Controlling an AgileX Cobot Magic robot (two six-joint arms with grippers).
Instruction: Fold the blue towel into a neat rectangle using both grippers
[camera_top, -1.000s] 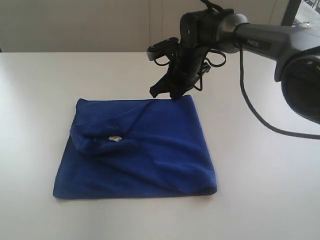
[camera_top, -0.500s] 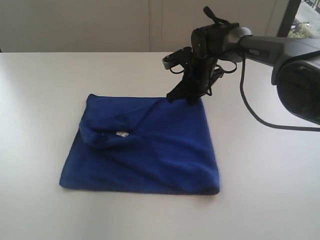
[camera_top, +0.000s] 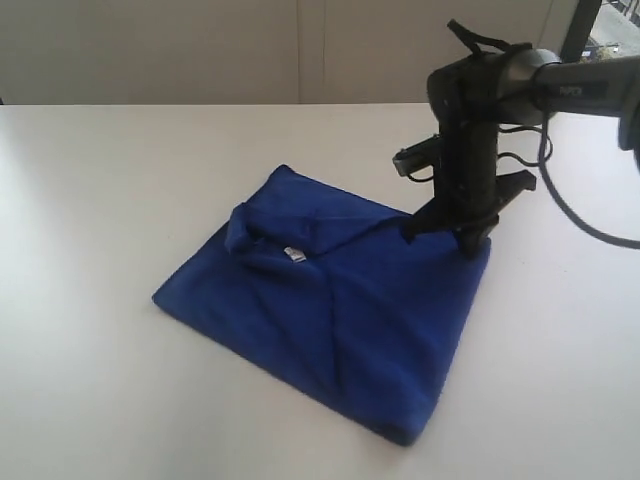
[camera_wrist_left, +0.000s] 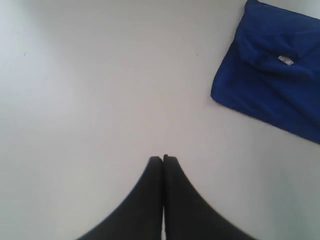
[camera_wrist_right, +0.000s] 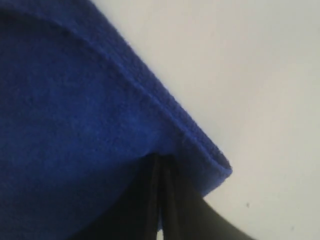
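The blue towel (camera_top: 340, 320) lay rumpled on the white counter (camera_top: 100, 200), one corner pointing near, its white tag (camera_top: 293, 254) by the far-left fold. My right hand (camera_top: 445, 232) pinched its far right corner. My left hand (camera_wrist_left: 163, 159), fingers pressed together and holding nothing, hung over the counter, well apart from the towel.

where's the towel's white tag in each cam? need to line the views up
Exterior: tag left of centre, on the towel, beside its bunched fold.
Left wrist: tag by the same fold, far beyond the shut left pincer.
Right wrist: not in it; only a towel corner at the right pincer.
Shared landmark: the blue towel, in all three views.
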